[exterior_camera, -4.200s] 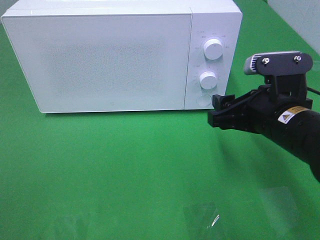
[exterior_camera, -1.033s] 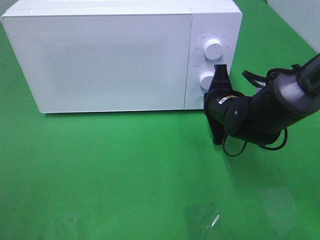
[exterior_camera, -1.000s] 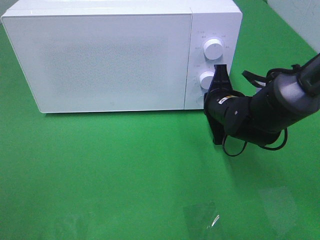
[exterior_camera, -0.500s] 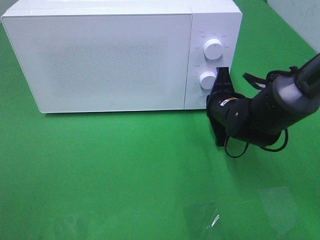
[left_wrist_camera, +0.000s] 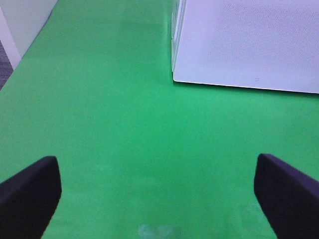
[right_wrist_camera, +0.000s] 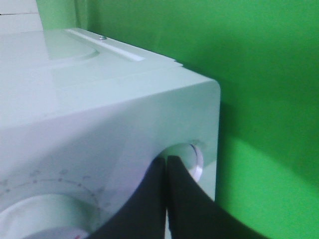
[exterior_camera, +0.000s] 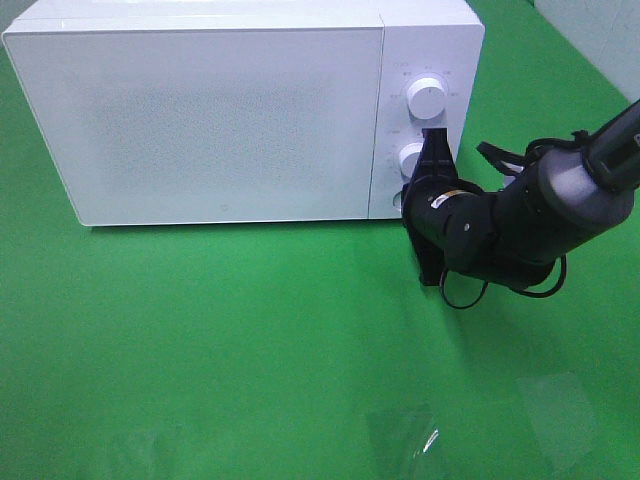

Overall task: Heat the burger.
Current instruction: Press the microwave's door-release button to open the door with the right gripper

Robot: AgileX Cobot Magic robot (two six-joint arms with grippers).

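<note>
Two tools show. The right tool point(right_wrist_camera: 167, 162), jaws shut and empty, presses its tips against the round button point(right_wrist_camera: 193, 158) low on the front of the white microwave point(exterior_camera: 425, 50). The left tool point(left_wrist_camera: 155, 167) hangs wide open over the green counter point(exterior_camera: 250, 340). The burger is unseen, probably behind the shut door point(exterior_camera: 210, 120); heating seems unfinished.

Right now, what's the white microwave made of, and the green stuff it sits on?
The microwave looks like smooth white plastic or painted metal. Its door shows a fine dotted mesh under a slightly glossy pane. The green surface looks smooth and somewhat glossy, with some light reflections.
</note>
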